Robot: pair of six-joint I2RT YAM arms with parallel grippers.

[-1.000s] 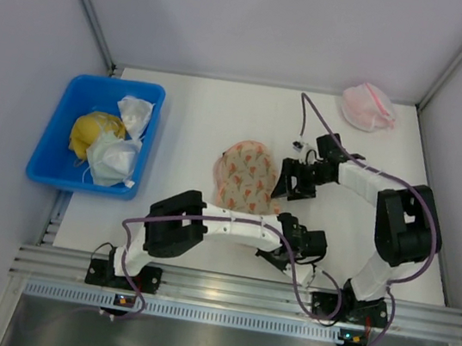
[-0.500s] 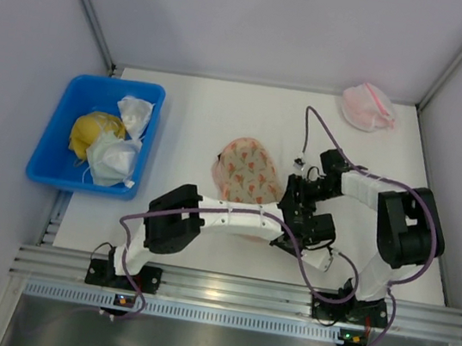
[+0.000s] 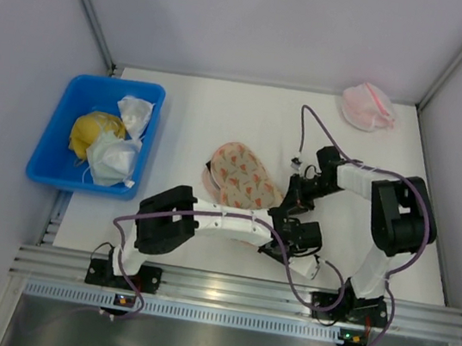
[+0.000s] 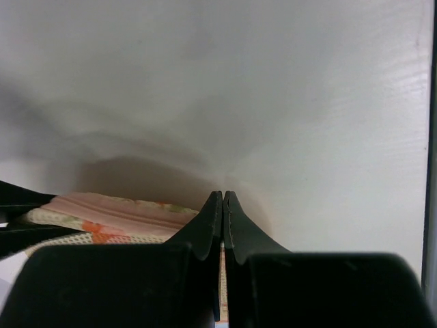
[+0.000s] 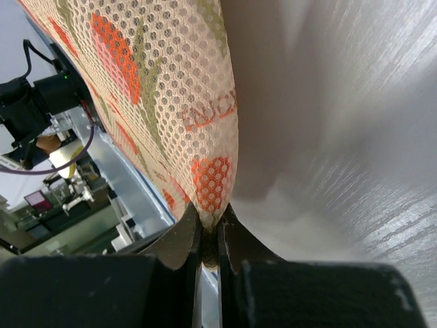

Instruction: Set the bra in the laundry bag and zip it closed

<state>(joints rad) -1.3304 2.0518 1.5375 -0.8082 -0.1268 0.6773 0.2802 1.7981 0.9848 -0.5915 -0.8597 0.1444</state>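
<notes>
Laundry bag [image 3: 239, 177] lies flat at the middle of the desk [image 3: 214, 114], patterned mesh up. Right gripper [image 5: 209, 229] is pinched tight on the bag's right edge; left gripper [image 4: 222, 198] is fully closed at its near-right edge, and any hold on fabric cannot be told. Blue bin [image 3: 77, 182] of cloths stands at the left, and a pink mesh bundle [image 3: 369, 107] lies in the far right corner.

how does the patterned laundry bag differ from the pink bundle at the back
The laundry bag is larger, peach-beige with red-orange marks; the pink bundle is smaller and bunched. The laundry bag sits in the middle, its edge pinched by the right gripper; the pink bundle lies untouched in the far right corner. Both are soft fabric.
</notes>
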